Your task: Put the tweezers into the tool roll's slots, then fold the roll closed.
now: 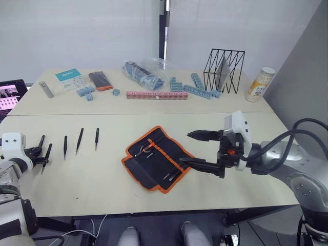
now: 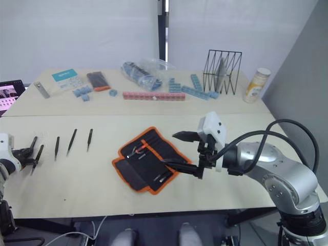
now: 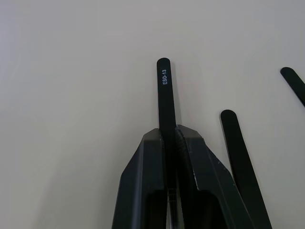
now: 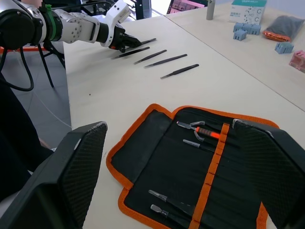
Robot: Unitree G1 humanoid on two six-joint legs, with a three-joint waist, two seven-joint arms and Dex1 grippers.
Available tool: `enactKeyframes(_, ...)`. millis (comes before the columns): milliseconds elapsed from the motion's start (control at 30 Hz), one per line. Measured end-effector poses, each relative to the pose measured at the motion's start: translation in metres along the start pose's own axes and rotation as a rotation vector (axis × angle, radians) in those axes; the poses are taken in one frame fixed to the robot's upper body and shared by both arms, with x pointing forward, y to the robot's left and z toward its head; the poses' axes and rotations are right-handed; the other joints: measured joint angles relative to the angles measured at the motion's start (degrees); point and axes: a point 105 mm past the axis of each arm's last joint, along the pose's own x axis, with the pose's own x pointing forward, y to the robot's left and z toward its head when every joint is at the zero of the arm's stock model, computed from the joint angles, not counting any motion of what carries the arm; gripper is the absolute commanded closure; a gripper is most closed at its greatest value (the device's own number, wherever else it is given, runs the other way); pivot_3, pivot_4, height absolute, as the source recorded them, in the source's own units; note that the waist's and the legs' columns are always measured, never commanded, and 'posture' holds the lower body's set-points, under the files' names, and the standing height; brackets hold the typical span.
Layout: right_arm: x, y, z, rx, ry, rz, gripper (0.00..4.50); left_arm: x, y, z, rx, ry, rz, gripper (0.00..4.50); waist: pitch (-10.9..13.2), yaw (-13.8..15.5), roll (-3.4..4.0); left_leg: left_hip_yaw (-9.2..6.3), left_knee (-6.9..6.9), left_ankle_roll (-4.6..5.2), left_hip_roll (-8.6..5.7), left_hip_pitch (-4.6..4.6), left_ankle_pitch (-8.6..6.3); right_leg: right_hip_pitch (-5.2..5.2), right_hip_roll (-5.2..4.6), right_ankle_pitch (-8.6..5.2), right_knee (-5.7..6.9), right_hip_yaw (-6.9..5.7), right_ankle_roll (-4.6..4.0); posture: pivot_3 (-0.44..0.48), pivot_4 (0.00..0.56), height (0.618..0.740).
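- The left gripper (image 1: pixel 40 151) sits at the table's (image 1: pixel 266 120) left edge, its fingers clamped on one slim black tweezer (image 3: pixel 164 95) printed "ESD-13"; a second tweezer (image 3: pixel 238 152) lies just beside it, its lower end cut off
- Three more tweezers (image 1: pixel 79 139) lie in a loose row on the table, well apart from the roll; all thin, black, pointed
- The tool roll (image 1: pixel 156 158) lies unfolded mid-table, black with orange piping; its slots (image 4: pixel 190 171) hold a few small tools, hard to identify
- The right gripper (image 1: pixel 190 149) hovers at the roll's right edge, fingers spread wide and empty
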Motion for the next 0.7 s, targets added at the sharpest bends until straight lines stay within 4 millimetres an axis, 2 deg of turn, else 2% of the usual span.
enactKeyframes(100,0.000,0.000,0.000,0.000,0.000,0.000,0.00,-0.004,0.009,0.008,0.015,-0.020,0.022,4.45,0.1,-0.1,-0.29,-0.01,-0.01,0.01,0.01,-0.15,0.01,-0.13,0.01,0.00,-0.01,-0.03,0.01,0.000,0.150,0.717)
enactKeyframes(233,0.001,-0.002,-0.005,-0.002,0.012,-0.017,0.00,-0.011,0.013,0.048,0.121,-0.122,-0.028,4.45,0.1,0.3,-0.66,-0.02,0.08,0.01,0.02,-0.78,0.03,-0.58,0.00,0.09,-0.05,-0.05,0.15,0.000,0.150,0.717)
enactKeyframes(300,0.003,-0.005,-0.014,0.008,0.023,-0.045,0.00,-0.015,0.007,0.074,0.179,-0.187,-0.088,4.45,0.1,1.0,-0.66,-0.02,0.10,-0.01,0.01,-1.02,0.04,-0.77,0.00,0.28,-0.06,-0.03,0.45,0.000,0.150,0.717)
enactKeyframes(400,0.005,-0.011,-0.033,0.047,0.042,-0.108,0.00,-0.017,-0.010,0.089,0.248,-0.217,-0.217,4.45,0.1,1.7,-0.66,-0.02,0.05,-0.03,0.00,-1.04,0.03,-0.79,0.00,0.24,-0.06,-0.04,0.39,0.000,0.150,0.717)
enactKeyframes(433,0.005,-0.014,-0.040,0.061,0.043,-0.140,0.00,-0.018,-0.019,0.090,0.274,-0.210,-0.279,4.45,0.1,1.8,-0.66,-0.02,0.04,-0.03,0.01,-1.08,0.03,-0.83,0.00,0.24,-0.07,-0.04,0.38,0.000,0.150,0.717)
enactKeyframes(500,0.004,-0.018,-0.053,0.089,0.048,-0.199,0.55,-0.021,-0.047,0.090,0.324,-0.191,-0.441,4.50,0.1,1.8,-0.65,-0.02,0.03,-0.04,0.00,-1.11,0.02,-0.83,0.00,0.24,-0.06,-0.03,0.32,0.000,0.150,0.717)
enactKeyframes(600,0.005,-0.019,-0.073,0.137,0.052,-0.264,1.48,-0.035,-0.105,0.084,0.338,-0.153,-0.722,4.50,0.1,1.8,-0.66,-0.03,0.08,-0.05,0.01,-1.15,0.02,-0.81,0.00,0.28,-0.05,-0.03,0.26,0.000,0.150,0.717)
enactKeyframes(700,0.008,-0.018,-0.094,0.177,0.064,-0.292,2.51,-0.062,-0.168,0.084,0.309,-0.122,-0.966,4.50,0.1,1.3,-0.66,-0.06,0.18,-0.04,0.01,-1.13,0.02,-0.78,0.02,0.16,-0.04,0.00,0.53,0.000,0.150,0.717)
